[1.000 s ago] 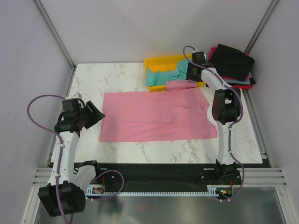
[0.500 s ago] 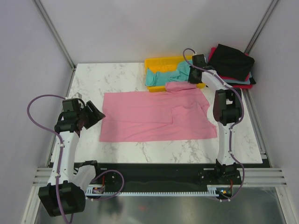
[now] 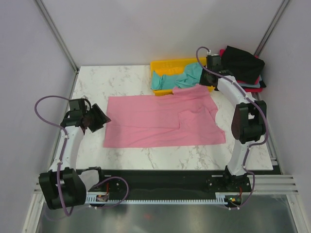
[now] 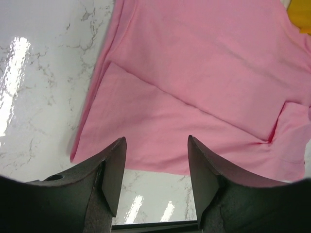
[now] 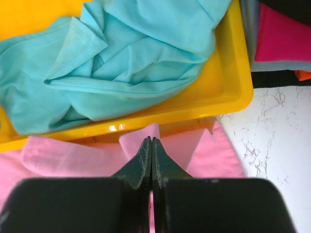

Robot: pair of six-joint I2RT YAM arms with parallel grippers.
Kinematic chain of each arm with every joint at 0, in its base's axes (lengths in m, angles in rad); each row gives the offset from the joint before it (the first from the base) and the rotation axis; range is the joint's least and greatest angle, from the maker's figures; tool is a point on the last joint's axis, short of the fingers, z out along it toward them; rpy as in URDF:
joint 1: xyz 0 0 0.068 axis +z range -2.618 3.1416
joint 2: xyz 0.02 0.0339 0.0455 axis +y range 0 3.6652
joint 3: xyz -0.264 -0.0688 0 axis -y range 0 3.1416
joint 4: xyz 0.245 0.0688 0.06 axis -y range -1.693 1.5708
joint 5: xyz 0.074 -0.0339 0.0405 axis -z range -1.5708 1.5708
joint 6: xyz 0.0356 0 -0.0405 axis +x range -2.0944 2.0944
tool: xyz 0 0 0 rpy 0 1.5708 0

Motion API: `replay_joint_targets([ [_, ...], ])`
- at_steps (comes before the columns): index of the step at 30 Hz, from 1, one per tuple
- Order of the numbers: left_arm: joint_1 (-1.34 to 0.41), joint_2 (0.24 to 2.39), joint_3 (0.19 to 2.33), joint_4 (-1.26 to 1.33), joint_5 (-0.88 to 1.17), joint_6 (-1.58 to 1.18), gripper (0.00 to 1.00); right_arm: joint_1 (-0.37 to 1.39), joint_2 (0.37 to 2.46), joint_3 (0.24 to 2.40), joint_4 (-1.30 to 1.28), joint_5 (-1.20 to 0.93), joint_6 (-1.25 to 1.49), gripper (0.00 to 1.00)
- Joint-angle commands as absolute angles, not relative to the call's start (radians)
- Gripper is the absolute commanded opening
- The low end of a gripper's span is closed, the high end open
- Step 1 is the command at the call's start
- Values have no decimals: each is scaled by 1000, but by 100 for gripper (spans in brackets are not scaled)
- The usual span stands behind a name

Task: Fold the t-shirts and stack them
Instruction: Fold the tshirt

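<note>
Tee in pink [image 3: 160, 121] lies flat mid-bench [image 3: 112, 82], with a flap folded over at its right. Right arm [image 3: 233, 92] reaches its far edge beside the tray [image 3: 167, 63]. Right jaws, pressed together, pinch a raised fold there. Left jaws hover spread by its left edge. Black tee [image 3: 243, 63] hides most of the corner stack.
</note>
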State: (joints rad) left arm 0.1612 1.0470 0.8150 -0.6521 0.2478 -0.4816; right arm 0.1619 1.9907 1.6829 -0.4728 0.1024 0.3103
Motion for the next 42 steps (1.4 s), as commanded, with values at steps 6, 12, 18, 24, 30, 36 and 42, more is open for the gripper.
replay_joint_targets([
  [6,158,1340,1011,-506,157,-523,57,167,1839,1490,-356,36,317,0],
  [12,161,1601,1221,-470,112,-476,54,167,1822,1444,-311,-31,324,0],
  [18,158,1905,1443,-449,204,-408,51,169,1816,1433,-295,-66,328,0],
  [24,150,2032,1508,-437,229,-388,51,169,1802,1424,-287,-77,331,0],
  [30,144,2089,1519,-407,235,-377,52,169,1809,1416,-275,-104,341,0],
  [36,143,2161,1595,-402,255,-368,52,169,1805,1410,-272,-104,341,0],
  [42,143,2203,1629,-407,261,-365,44,169,1816,1405,-265,-110,342,0],
])
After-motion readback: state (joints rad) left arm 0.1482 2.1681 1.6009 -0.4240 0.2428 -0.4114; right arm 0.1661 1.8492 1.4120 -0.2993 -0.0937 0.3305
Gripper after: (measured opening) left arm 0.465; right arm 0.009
